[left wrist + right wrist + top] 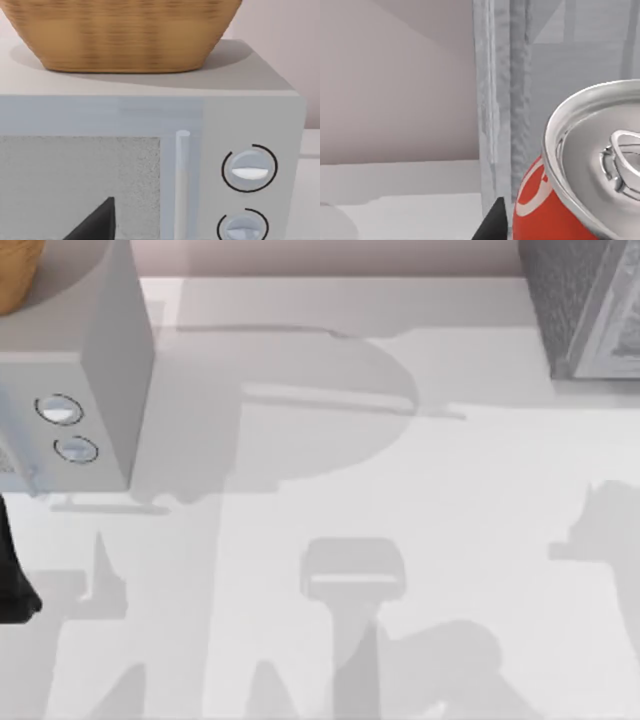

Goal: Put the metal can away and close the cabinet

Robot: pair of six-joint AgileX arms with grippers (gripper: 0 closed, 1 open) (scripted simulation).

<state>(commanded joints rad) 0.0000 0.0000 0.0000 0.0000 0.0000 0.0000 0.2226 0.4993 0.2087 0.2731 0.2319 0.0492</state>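
Note:
The metal can (580, 190) fills the near corner of the right wrist view, with its silver top and pull tab up and its red label with white lettering below. One dark fingertip (492, 223) of my right gripper presses against its side, and the can is held off the table. Just behind it stands the grey cabinet (500, 100), whose corner is at the table's back right (585, 310). My left arm (15, 570) hangs at the table's left edge; one dark fingertip (95, 225) shows in front of the microwave door.
A grey microwave (90, 390) with two round dials (248, 170) stands at the back left, and a wicker basket (125, 35) sits on top of it. Arm shadows fall across the white table (330, 490).

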